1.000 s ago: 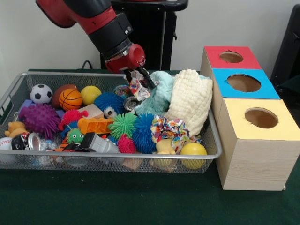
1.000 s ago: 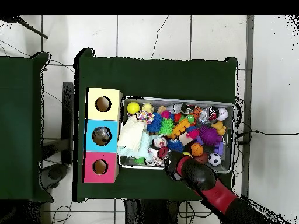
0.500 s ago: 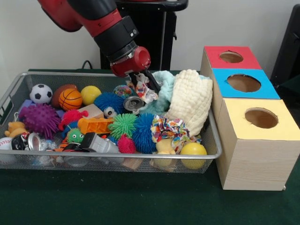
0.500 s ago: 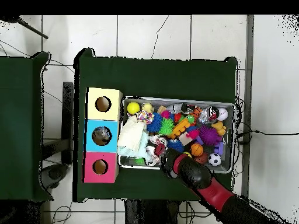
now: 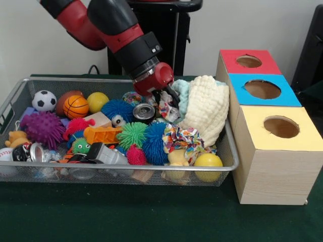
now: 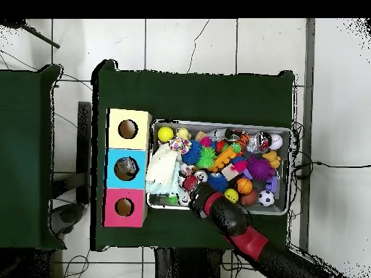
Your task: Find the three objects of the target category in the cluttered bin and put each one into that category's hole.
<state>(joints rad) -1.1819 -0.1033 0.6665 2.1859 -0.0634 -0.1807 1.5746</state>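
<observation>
The wire mesh bin (image 5: 101,165) is full of toys, balls and cloths; it also shows in the overhead view (image 6: 217,124). My gripper (image 5: 166,99) hangs over the bin's back right part, shut on a small white cloth with a red and coloured pattern (image 5: 167,110). The cloth dangles just above a silver can (image 5: 145,112), beside a mint cloth (image 5: 182,89) and a cream knitted cloth (image 5: 204,106). In the overhead view the arm (image 6: 224,217) covers the gripper. Three wooden boxes with a hole each stand right of the bin: red top (image 5: 248,61), blue top (image 5: 262,89), yellow top (image 5: 280,127).
The bin also holds a colourful scrunchie (image 5: 184,137), blue (image 5: 117,108), green (image 5: 132,133) and purple (image 5: 41,127) spiky balls, a basketball (image 5: 75,106), a soccer ball (image 5: 44,100) and yellow balls (image 5: 97,101). The cream cloth drapes over the bin's right rim.
My gripper has moved to the right along the back of the bin, toward the boxes, carrying the patterned cloth with it. The silver can now shows clear of the cloth.
</observation>
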